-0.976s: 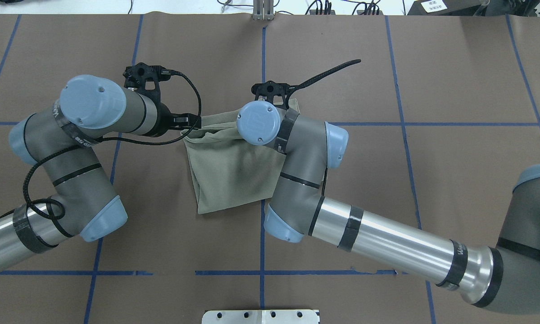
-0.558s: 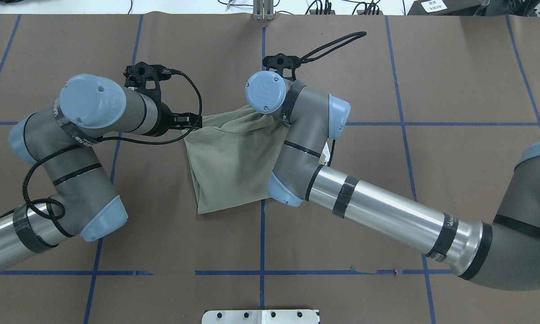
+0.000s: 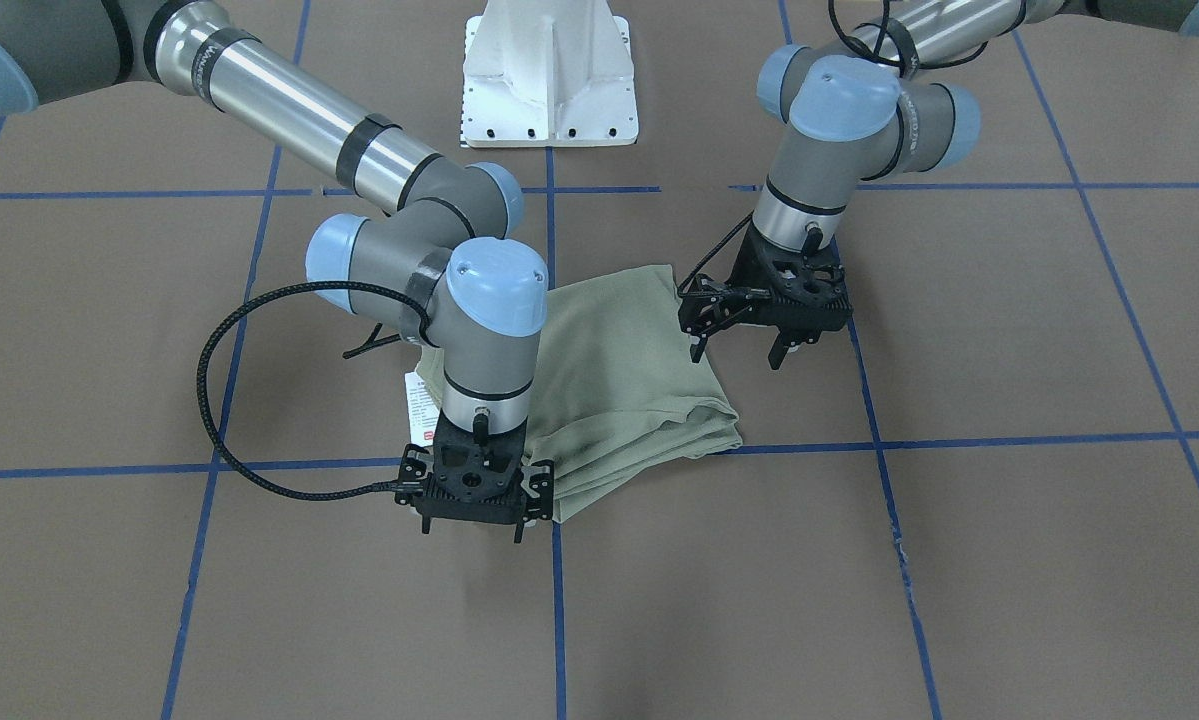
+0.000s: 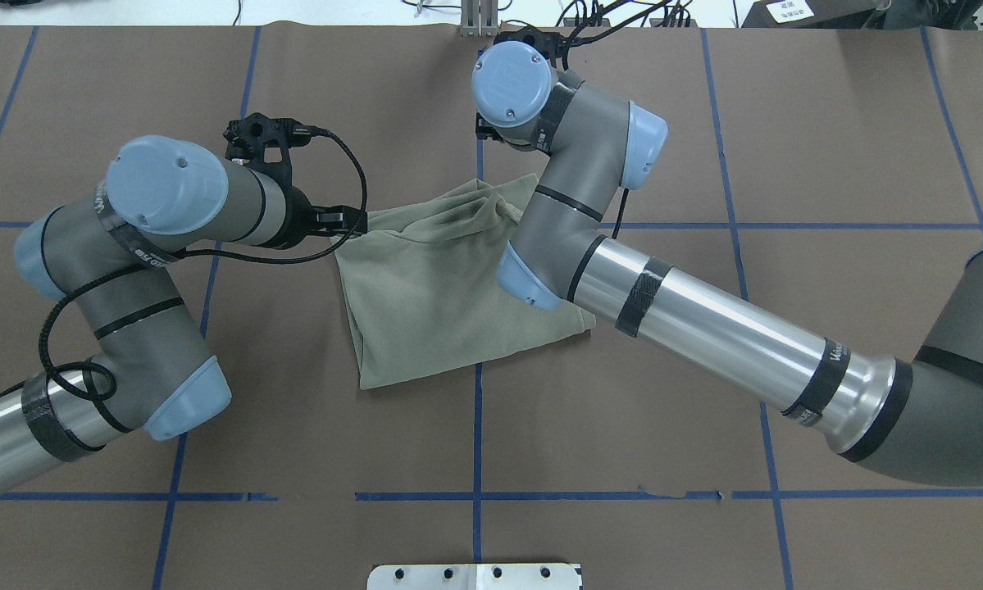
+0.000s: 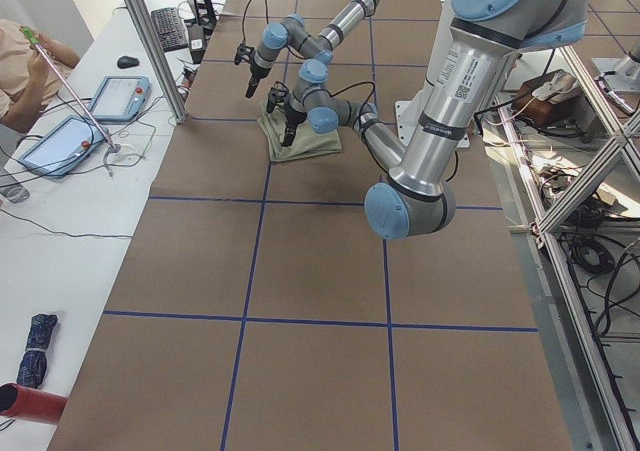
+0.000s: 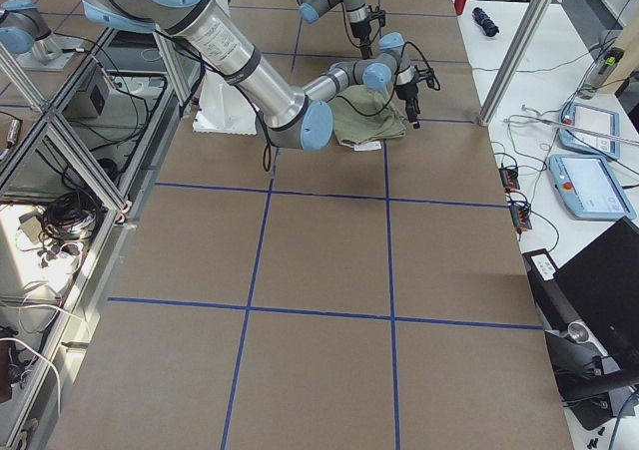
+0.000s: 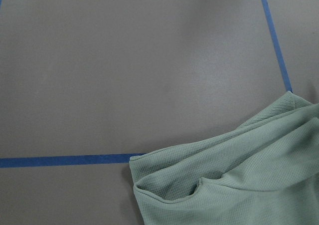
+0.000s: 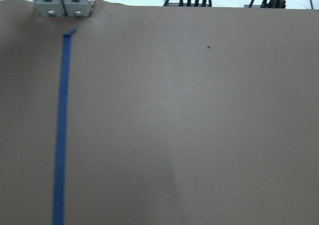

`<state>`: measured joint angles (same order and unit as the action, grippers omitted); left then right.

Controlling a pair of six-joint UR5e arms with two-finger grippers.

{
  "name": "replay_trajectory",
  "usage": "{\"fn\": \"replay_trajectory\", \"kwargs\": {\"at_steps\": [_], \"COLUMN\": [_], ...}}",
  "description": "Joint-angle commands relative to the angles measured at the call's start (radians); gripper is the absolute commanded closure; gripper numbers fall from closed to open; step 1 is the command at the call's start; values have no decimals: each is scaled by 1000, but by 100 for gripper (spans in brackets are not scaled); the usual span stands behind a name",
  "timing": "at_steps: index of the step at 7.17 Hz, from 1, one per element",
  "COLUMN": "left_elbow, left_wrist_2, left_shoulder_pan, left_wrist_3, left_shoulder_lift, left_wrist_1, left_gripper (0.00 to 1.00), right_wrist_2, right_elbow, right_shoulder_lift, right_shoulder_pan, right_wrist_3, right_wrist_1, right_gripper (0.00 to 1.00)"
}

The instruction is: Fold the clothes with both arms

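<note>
Brown table (image 3: 959,560): shirt (image 3: 619,370) just beside L hand (image 3: 737,355) & R hand (image 3: 472,528), both spread empty

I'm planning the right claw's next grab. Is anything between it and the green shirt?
Nothing visible. The right claw hangs open beside the shirt, at its edge on the operators' side, only bare table between them. The white hang tag lies aside, by that arm's wrist.

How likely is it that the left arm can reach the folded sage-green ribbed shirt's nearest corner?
Probably yes. The left pincer hangs open at the sage-green ribbed shirt's edge, with only bare brown table cover around that corner.
</note>
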<state>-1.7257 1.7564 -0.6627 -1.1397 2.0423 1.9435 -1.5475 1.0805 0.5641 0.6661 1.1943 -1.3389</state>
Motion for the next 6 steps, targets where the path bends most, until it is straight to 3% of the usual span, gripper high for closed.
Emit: {"fn": "replay_trajectory", "kwargs": {"at_steps": [1, 2, 3, 5, 6], "left_elbow": [0, 0, 0, 0, 1], "left_wrist_2": [0, 0, 0, 0, 0], "left_shoulder_pan": [0, 0, 0, 0, 0], "left_wrist_3": [0, -2, -2, -2, -2], "left_shoulder_lift": [-1, -1, -1, -1, -1], "left_wrist_1": [0, 0, 0, 0, 0], "left_gripper": [0, 0, 0, 0, 0], "right_wrist_2": [-19, -11, -5, 15, 20], "right_elbow": [33, 32, 32, 29, 29], "right_shoulder_lift": [-3, 6, 13, 14, 14], "right_shoulder_pan": [-64, -86, -97, -111, -111], "right_wrist_3": [135, 172, 204, 212, 212], "right_wrist_1": [0, -5, -6, -8, -6], "right_gripper": [0, 13, 44, 58, 84]}}
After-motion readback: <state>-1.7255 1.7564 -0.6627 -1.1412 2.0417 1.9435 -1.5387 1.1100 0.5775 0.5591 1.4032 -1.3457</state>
